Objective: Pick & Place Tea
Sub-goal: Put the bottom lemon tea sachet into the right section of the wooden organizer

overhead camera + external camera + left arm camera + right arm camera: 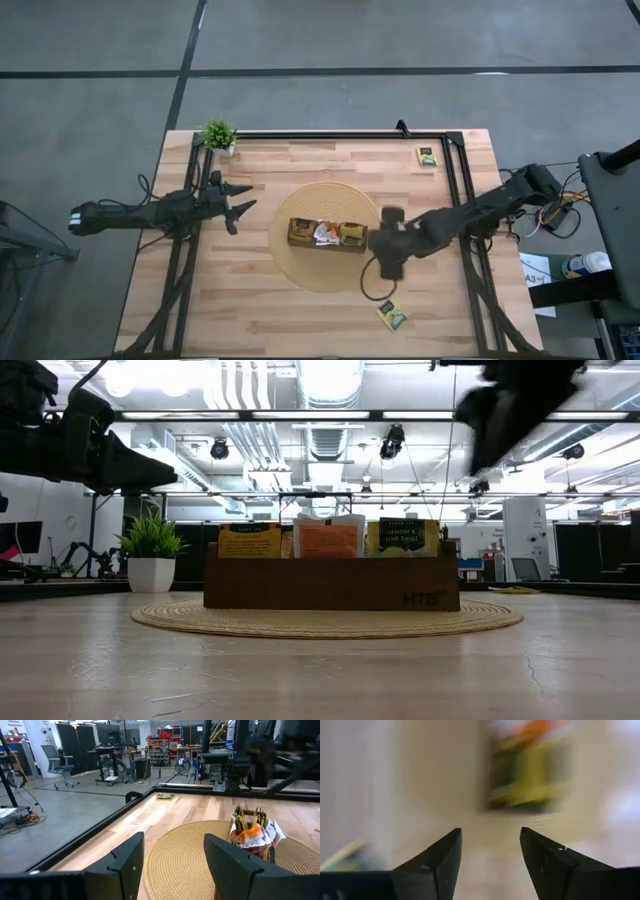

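The right gripper (388,268) hangs open and empty near the wooden tray (327,243) of tea sachets (326,232). The left gripper (243,197) waits open beside the woven mat (300,265).

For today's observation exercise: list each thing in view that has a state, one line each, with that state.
Left gripper: open, empty, left of the mat.
Right gripper: open, empty, beside the tray's right end.
Wooden tray: on the round mat, filled with upright sachets.
Sachet: flat, near edge.
Sachet: flat, far right corner.
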Robot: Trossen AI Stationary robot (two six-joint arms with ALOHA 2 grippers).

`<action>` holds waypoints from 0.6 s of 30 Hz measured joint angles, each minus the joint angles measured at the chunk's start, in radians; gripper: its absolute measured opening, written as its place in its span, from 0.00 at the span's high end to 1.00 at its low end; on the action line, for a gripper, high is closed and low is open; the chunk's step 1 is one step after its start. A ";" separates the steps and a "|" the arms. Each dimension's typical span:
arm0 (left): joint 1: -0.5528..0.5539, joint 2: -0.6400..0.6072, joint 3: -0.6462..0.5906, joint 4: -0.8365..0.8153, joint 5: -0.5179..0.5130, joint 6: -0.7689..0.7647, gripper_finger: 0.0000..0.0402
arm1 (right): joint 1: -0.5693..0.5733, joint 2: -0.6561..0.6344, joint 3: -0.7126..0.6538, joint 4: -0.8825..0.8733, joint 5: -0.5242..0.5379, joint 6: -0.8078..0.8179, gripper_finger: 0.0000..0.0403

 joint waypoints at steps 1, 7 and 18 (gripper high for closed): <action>0.000 0.000 0.000 0.000 0.000 0.000 0.50 | 0.013 -0.012 -0.026 0.027 -0.095 -0.009 0.50; 0.000 0.000 0.000 0.000 0.000 0.000 0.50 | 0.133 -0.018 -0.156 0.269 -0.394 -0.028 0.50; 0.000 0.000 0.000 0.000 0.000 0.000 0.50 | 0.255 0.152 -0.157 0.292 -0.336 -0.016 0.50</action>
